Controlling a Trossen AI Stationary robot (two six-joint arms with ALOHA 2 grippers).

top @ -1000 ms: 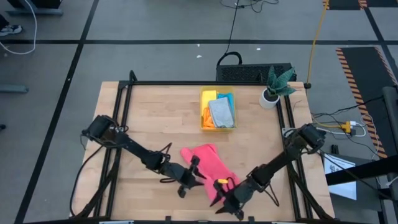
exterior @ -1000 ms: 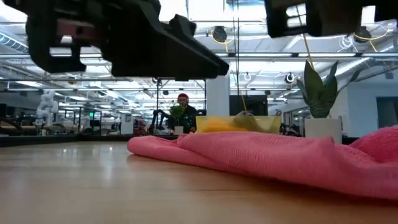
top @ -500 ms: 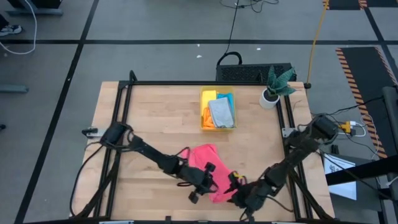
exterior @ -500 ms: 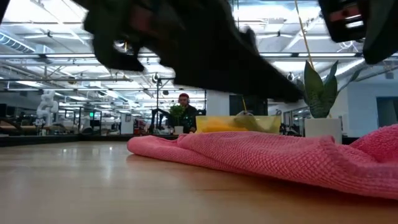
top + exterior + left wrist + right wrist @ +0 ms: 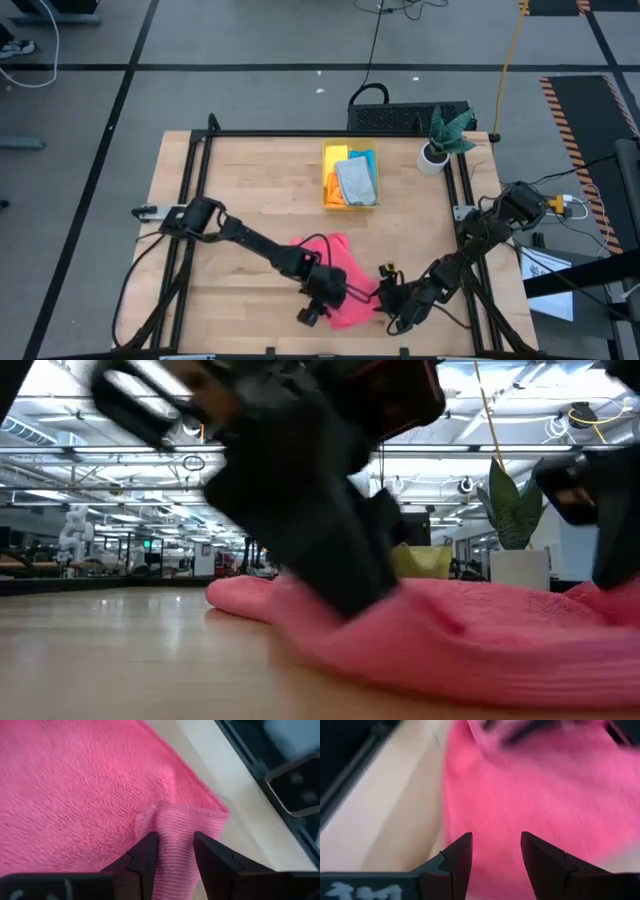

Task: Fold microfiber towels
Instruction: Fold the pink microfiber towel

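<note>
Both my claws have moved in over the pink towel (image 5: 335, 285) at lower centre of the desk (image 5: 250, 200). Left claw (image 5: 172, 851) stands part open over its corner; right claw (image 5: 495, 852) stands spread above it. Folding can begin.

One pink towel (image 5: 335, 275) spread on the worktop (image 5: 250, 200), one yellow bin (image 5: 351, 177) holding four more towels: yellow (image 5: 335, 155), orange (image 5: 334, 195), blue (image 5: 364, 156) and grey (image 5: 357, 182). One potted plant (image 5: 442, 138), two arms, and one person (image 5: 242, 550) in the room behind
</note>
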